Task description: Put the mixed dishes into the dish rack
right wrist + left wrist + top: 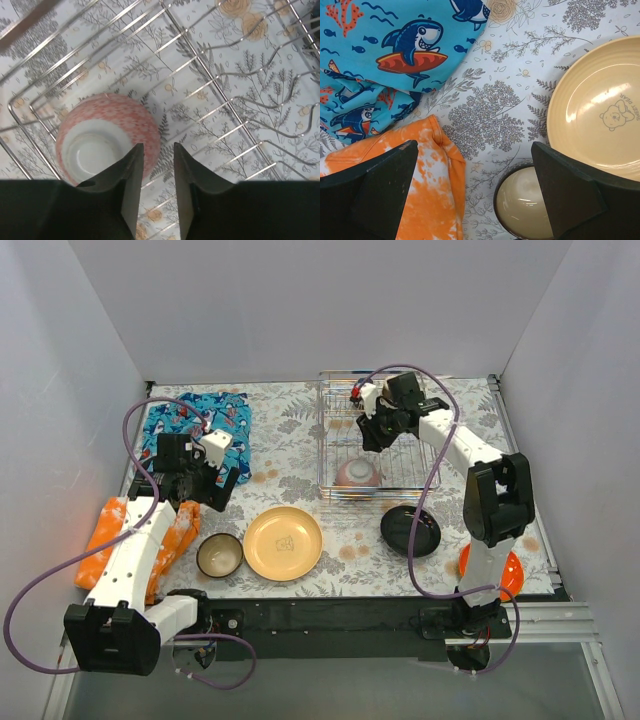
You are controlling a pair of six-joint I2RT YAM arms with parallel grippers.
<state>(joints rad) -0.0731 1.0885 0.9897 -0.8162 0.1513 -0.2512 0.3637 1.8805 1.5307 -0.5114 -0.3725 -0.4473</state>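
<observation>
The silver wire dish rack (400, 410) stands at the back right. A pinkish patterned bowl (357, 476) lies upside down in its near end. My right gripper (376, 432) hovers over the rack, slightly open and empty; in the right wrist view the gripper (158, 146) is just right of the bowl (100, 135). My left gripper (205, 490) is wide open and empty above the table. Below it (475, 145) are the dark brown bowl (520, 205) and the tan-yellow plate (600, 110). The black plate (410, 530) and orange plate (510, 575) lie at the near right. Mug and cup are partly hidden behind my right gripper, at the back of the rack.
A blue shark-print cloth (200, 425) lies at the back left and an orange tie-dye cloth (140, 540) at the near left, beside the brown bowl (219, 554). The tan plate (283, 543) sits in front of the rack. Grey walls enclose the floral-covered table.
</observation>
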